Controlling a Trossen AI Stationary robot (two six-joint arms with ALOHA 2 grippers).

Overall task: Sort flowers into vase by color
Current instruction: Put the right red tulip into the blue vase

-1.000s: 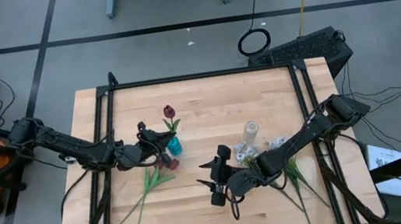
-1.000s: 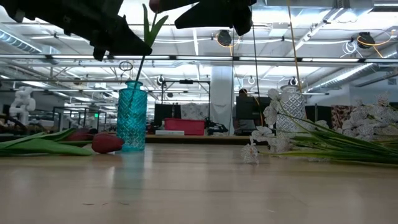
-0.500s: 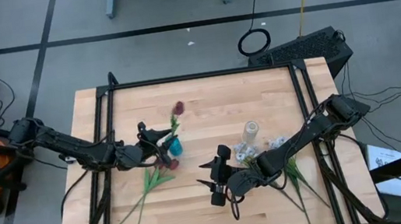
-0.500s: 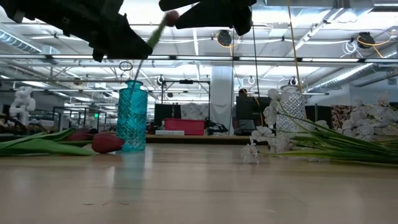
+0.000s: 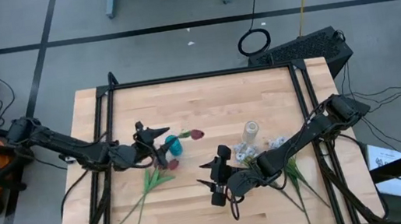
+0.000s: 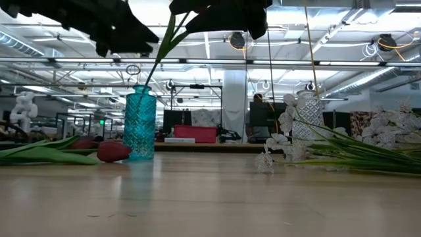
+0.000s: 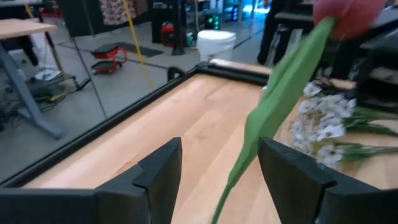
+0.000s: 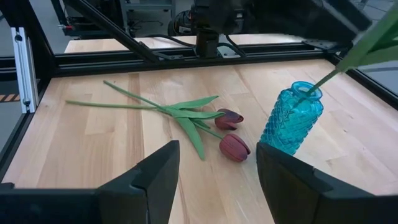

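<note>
A teal vase (image 5: 174, 145) stands left of the table's middle. One red tulip (image 5: 197, 134) stands in it by its stem and leans toward the table's right. My left gripper (image 5: 157, 137) hovers open just left of the vase's mouth. Its fingers stand on either side of the tulip stem (image 7: 280, 99) without touching it. Two more red tulips (image 8: 230, 134) lie flat on the table near the vase, their stems (image 5: 139, 203) running toward the near left. My right gripper (image 5: 205, 172) waits open and holds nothing, near the middle, facing the teal vase (image 8: 292, 121).
A clear glass vase (image 5: 251, 130) stands right of the middle. Sprays of white flowers (image 5: 247, 152) lie around its foot, their green stems (image 5: 297, 181) reaching toward the near right edge. A black frame (image 5: 203, 75) borders the table.
My left gripper has opened and let go of the red tulip. The tulip's stem has stayed in the teal vase. Its head, which pointed toward the far edge, has swung over and now leans toward the table's right.
</note>
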